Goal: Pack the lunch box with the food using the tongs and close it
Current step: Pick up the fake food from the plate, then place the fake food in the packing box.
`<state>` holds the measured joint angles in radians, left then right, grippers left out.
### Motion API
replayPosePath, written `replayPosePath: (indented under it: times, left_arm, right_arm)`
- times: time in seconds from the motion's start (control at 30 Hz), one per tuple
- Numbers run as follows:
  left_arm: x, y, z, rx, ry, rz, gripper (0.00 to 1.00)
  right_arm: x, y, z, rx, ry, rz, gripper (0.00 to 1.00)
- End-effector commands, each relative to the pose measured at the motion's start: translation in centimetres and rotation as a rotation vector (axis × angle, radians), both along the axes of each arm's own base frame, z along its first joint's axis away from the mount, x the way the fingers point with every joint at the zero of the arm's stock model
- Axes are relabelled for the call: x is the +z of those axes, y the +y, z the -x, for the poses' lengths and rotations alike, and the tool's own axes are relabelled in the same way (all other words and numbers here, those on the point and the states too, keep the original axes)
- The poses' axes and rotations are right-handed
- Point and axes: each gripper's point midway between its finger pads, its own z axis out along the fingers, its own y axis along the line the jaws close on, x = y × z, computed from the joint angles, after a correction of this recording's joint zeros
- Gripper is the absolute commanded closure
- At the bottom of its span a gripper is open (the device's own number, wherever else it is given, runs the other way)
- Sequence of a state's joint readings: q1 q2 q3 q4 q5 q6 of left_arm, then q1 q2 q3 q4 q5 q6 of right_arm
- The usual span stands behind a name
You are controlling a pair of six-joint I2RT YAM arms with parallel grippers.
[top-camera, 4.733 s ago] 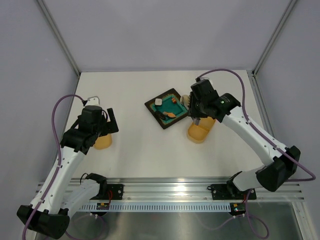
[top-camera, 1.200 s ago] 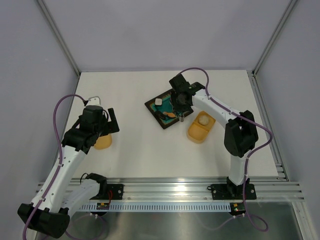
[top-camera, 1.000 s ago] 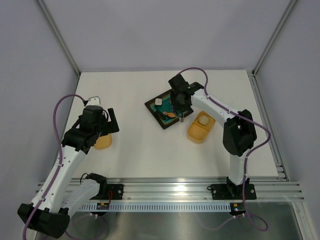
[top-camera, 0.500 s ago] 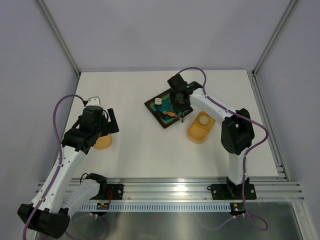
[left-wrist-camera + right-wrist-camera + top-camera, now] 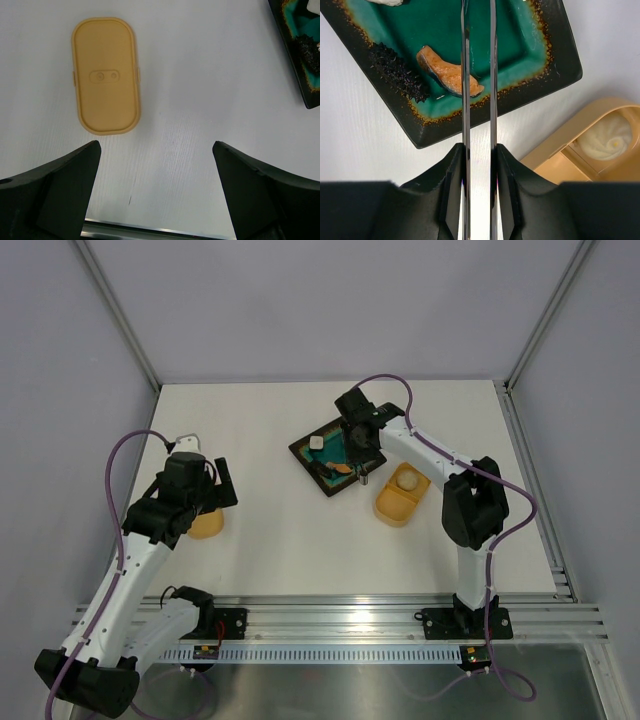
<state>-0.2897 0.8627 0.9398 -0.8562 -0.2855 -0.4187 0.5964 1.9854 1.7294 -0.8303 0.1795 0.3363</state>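
My right gripper [image 5: 479, 155] is shut on the silver tongs [image 5: 465, 75], pressing their two arms close together. The tongs reach out over the teal plate [image 5: 555, 55], and their tips run off the top of the right wrist view. An orange slice [image 5: 447, 72] lies under the left tong arm, with a dark piece [image 5: 397, 72] to its left. The white cube [image 5: 317, 442] sits at the plate's left corner. The yellow lunch box [image 5: 400, 502] stands right of the plate with a beige ball [image 5: 607, 140] in one compartment. My left gripper [image 5: 155, 165] hangs open and empty over the table.
The matching yellow lid [image 5: 105, 75] lies flat on the table at the left, just beyond my left gripper [image 5: 215, 485]. A corner of the plate [image 5: 300, 55] shows at the right edge of the left wrist view. The metal rail runs along the near table edge.
My right gripper has edged a little farther over the plate with the tongs. The left arm has not moved.
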Motion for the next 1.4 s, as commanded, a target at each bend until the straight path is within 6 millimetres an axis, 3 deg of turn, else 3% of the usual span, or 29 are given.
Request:
replayPosePath:
  times: [0.0, 0.07, 0.2, 0.43, 0.47, 0.53, 0.57, 0.73, 0.83, 1.37]
  left_arm:
    - [1.3, 0.1, -0.5, 0.011, -0.052, 0.002, 0.01]
    - [1.2, 0.1, -0.5, 0.009, -0.049, 0.004, 0.01]
    - [1.3, -0.1, -0.6, 0.004, -0.053, 0.008, 0.01]
    - [1.3, -0.3, -0.7, -0.004, -0.056, 0.018, 0.01]
    - [1.3, -0.4, -0.8, -0.008, -0.057, 0.02, 0.01]
    - [1.3, -0.5, -0.8, -0.01, -0.058, 0.025, 0.01]
    - [1.4, -0.6, -0.9, -0.015, -0.058, 0.027, 0.01]
    - [1.2, -1.0, -1.2, -0.025, -0.056, 0.037, 0.01]
    - [1.2, -1.2, -1.5, -0.032, -0.053, 0.047, 0.01]
    - [0.9, -1.5, -1.9, -0.037, -0.047, 0.052, 0.01]
  right_arm:
    - [3.9, 0.5, -0.4, 0.001, -0.077, -0.076, 0.86]
    - [5.0, 0.3, 0.2, -0.001, -0.088, -0.095, 0.91]
    - [7.3, -0.8, 1.3, -0.025, -0.133, -0.118, 0.92]
    - [10.7, -5.5, 5.1, -0.125, -0.206, -0.11, 0.92]
    - [9.9, -6.4, 5.9, -0.146, -0.184, -0.094, 0.92]
    - [10.9, -8.2, 6.9, -0.187, -0.208, -0.098, 0.92]
    - [10.1, -9.0, 7.9, -0.206, -0.184, -0.081, 0.92]
    - [10.2, -13.1, 10.4, -0.309, -0.177, -0.069, 0.92]
    - [8.8, -14.8, 11.9, -0.351, -0.134, -0.043, 0.92]
    - [5.6, -15.7, 15.0, -0.399, -0.028, -0.044, 0.91]
